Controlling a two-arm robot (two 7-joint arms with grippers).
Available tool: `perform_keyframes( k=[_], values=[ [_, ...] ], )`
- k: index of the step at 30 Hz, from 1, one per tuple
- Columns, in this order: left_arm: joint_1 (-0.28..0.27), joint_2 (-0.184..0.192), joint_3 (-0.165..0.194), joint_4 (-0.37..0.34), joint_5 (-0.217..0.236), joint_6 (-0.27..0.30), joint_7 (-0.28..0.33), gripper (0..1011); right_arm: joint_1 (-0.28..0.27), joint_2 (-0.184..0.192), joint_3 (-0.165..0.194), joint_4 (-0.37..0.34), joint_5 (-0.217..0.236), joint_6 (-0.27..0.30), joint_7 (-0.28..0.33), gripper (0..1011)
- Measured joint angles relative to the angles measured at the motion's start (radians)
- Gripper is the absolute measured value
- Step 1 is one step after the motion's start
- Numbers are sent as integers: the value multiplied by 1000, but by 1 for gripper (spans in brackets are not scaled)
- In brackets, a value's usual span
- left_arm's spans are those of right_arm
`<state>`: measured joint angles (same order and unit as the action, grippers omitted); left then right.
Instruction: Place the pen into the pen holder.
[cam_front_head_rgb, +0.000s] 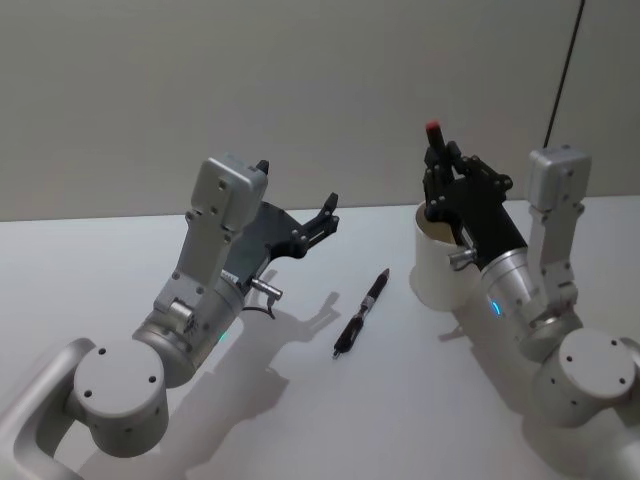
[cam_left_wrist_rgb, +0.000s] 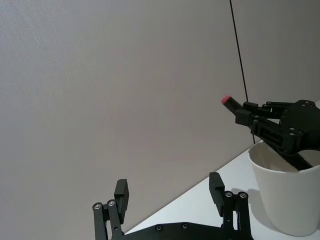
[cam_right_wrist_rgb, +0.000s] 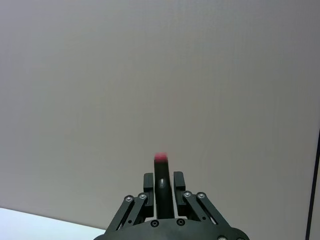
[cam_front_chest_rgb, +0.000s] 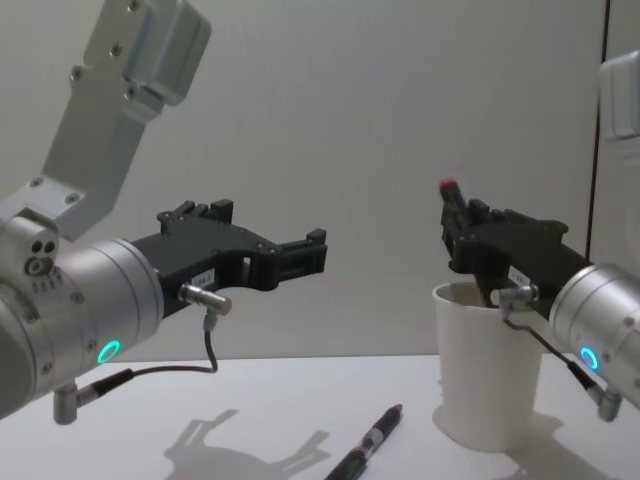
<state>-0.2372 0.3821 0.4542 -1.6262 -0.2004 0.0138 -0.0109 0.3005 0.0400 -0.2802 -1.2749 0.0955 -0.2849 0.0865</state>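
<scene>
No text, brand, number or sign can be read anywhere. The pen (cam_front_head_rgb: 362, 312) lying on the tabletop (cam_front_head_rgb: 330, 420) bears pale markings too small to read.

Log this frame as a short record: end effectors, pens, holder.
left end effector: open, raised above table, empty
right end effector: shut on held pen, above pen holder
held pen: red end up, lower end inside the holder's rim
pen holder: white cup, upright on table
loose pen: lying on table, left of holder
</scene>
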Motion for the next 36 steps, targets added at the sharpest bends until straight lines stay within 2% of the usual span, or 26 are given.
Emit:
perform_keyframes(
  k=[11, 17, 19, 23, 28, 32, 36],
  values=[
    [0, 0, 0, 0, 0, 0, 0, 1001, -3, 1, 1, 1, 2, -3, 1, 523],
    [0, 0, 0, 0, 0, 0, 0, 1001, -4, 1, 1, 2, 2, -3, 2, 747],
    [0, 0, 0, 0, 0, 0, 0, 1001, -4, 2, 1, 2, 3, -4, 2, 757],
    [0, 0, 0, 0, 0, 0, 0, 1001, -5, 3, 2, 0, 3, -4, 4, 909],
    [0, 0, 0, 0, 0, 0, 0, 1001, -13, 12, 8, -35, 9, 5, 16, 999],
    [0, 0, 0, 0, 0, 0, 0, 1001, -27, 31, 23, -91, 25, 23, 35, 1002],
    [0, 0, 0, 0, 0, 0, 0, 1001, -46, 69, 52, -167, 57, 48, 60, 1002]
  ],
)
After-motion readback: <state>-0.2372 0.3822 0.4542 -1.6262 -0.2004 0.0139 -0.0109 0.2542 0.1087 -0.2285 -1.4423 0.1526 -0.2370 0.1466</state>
